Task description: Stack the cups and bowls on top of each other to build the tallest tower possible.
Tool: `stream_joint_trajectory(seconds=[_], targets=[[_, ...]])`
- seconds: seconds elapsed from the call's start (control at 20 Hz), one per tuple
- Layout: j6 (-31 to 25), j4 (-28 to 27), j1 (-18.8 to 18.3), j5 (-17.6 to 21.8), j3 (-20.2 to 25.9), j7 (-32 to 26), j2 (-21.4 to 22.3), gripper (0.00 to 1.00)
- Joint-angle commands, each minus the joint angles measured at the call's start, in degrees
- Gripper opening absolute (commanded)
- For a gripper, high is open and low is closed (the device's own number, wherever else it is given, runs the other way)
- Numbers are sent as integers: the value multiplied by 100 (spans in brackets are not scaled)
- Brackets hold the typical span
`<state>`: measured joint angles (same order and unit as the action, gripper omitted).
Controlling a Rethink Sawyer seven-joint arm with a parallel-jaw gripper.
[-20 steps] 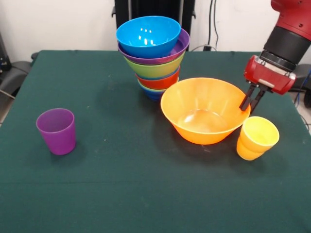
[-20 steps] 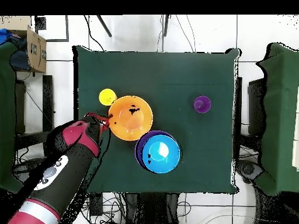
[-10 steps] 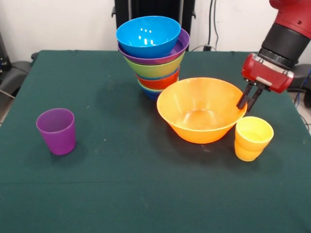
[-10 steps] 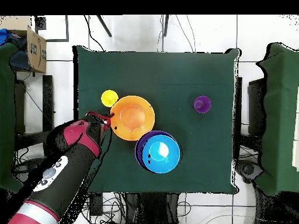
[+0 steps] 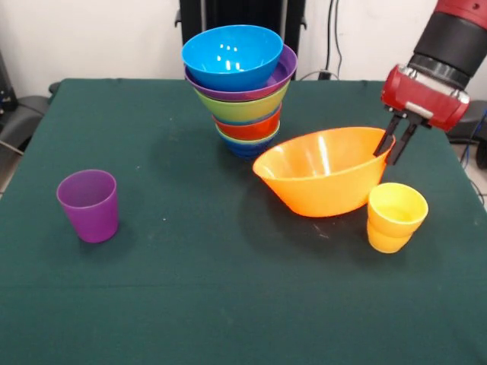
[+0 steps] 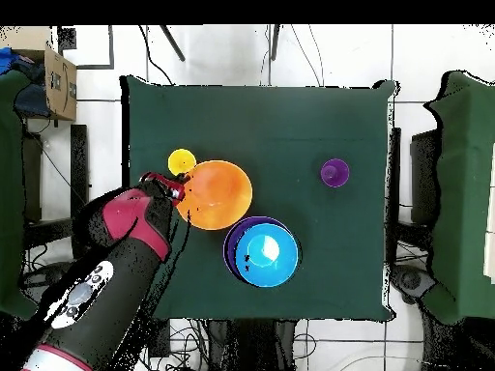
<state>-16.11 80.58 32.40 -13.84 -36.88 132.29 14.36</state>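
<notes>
Front view: gripper (image 5: 394, 148) pinches the far-right rim of the lg orange bowl (image 5: 323, 181), one finger inside, one outside, jaws clenched on it. Bowl is tilted, gripped side raised, opposite side low toward the tower (image 5: 240, 87); its underside looks to be on or near the green tablecloth (image 5: 190, 304), can't tell if it's fully lifted. Yellow cup (image 5: 396, 217) stands upright just beside the bowl's right side, below the gripper. Tower sits at table's far middle: blue bowl (image 5: 232, 55) on top, then wide purple, green, red-orange, dark blue lowest; leans a bit. Purple cup (image 5: 90, 205) upright, well apart at left.

Overhead view: gripper (image 6: 176, 189) at the orange bowl's (image 6: 218, 195) left rim, yellow cup (image 6: 182, 161) touching or just beside the bowl's upper left. Tower (image 6: 263, 251) w/ blue bowl on top just below-right of the orange bowl. Purple cup (image 6: 334, 173) well apart to the right.
</notes>
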Motion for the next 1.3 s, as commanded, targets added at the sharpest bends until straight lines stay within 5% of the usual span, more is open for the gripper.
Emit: stream_joint_trajectory(seconds=[0.05, 0.8, 1.3], targets=[[-555, 74, -175, 367, 296, 165, 256, 0], [-911, 129, -481, 449, 268, -77, 1024, 0], [-1672, -146, -846, 557, 397, -443, 1661, 0]])
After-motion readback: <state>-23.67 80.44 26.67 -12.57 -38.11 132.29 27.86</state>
